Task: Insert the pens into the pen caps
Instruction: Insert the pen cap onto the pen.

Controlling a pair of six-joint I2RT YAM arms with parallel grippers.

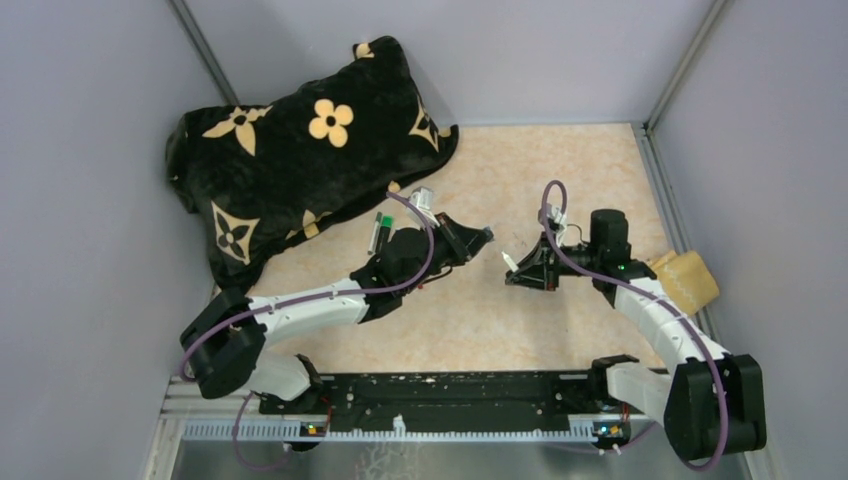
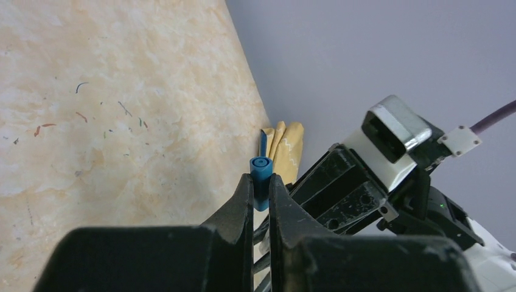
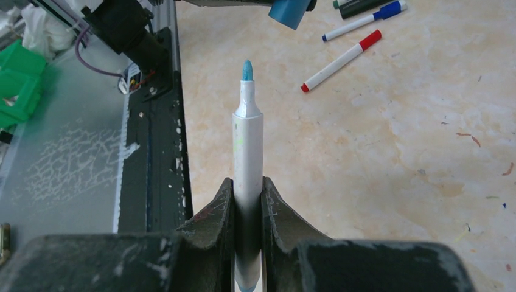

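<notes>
My left gripper (image 2: 261, 181) is shut on a short blue pen cap (image 2: 261, 167), whose open end points away from the wrist. In the top view this left gripper (image 1: 478, 238) faces the right gripper (image 1: 516, 268) across a small gap over the table's middle. The right gripper (image 3: 247, 187) is shut on a white pen (image 3: 248, 140) with a bare blue tip (image 3: 246, 70). That tip points toward the blue pen cap (image 3: 288, 11), still apart from it. On the table lie a capped red pen (image 3: 341, 61), a capped blue pen (image 3: 364, 19) and a thicker black pen (image 1: 378, 232).
A black pillow with tan flowers (image 1: 300, 160) fills the back left. A soft tan item (image 1: 685, 280) sits against the right wall. The black mounting rail (image 1: 440, 392) runs along the near edge. Grey walls close in three sides.
</notes>
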